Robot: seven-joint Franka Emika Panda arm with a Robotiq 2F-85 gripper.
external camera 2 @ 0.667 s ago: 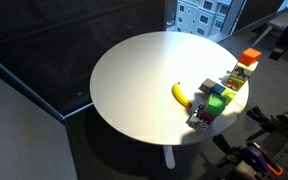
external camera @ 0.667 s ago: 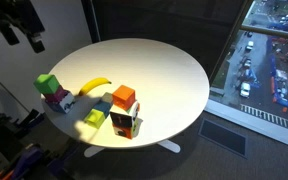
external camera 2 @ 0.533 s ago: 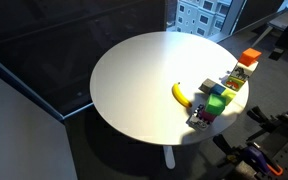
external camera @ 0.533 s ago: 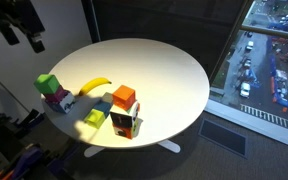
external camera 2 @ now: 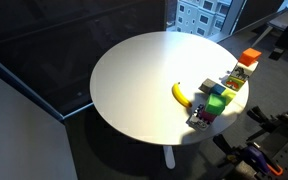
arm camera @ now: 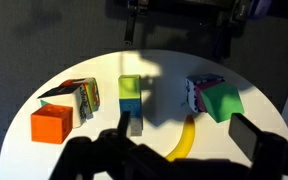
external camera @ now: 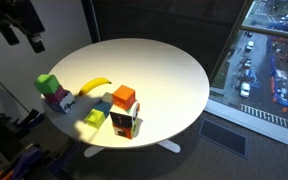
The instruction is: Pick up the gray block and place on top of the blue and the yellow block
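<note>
In the wrist view a small gray block (arm camera: 135,124) lies on the round white table (arm camera: 104,150), in line with a blue block (arm camera: 131,104) and a yellow-green block (arm camera: 130,86); all three touch end to end. My gripper (arm camera: 184,128) is open and empty, well above the table, with its fingers framing the banana (arm camera: 184,140). In an exterior view the gripper (external camera: 19,25) hangs high beyond the table's edge, far from the blue block (external camera: 104,103) and yellow block (external camera: 94,118).
A banana (external camera: 94,87) lies near the blocks. A green block (external camera: 49,85) sits on a patterned block at the table's edge. An orange block (external camera: 124,96) rests on a carton (external camera: 125,123). The green block (external camera 2: 216,102) and orange block (external camera 2: 249,58) also show in the exterior view.
</note>
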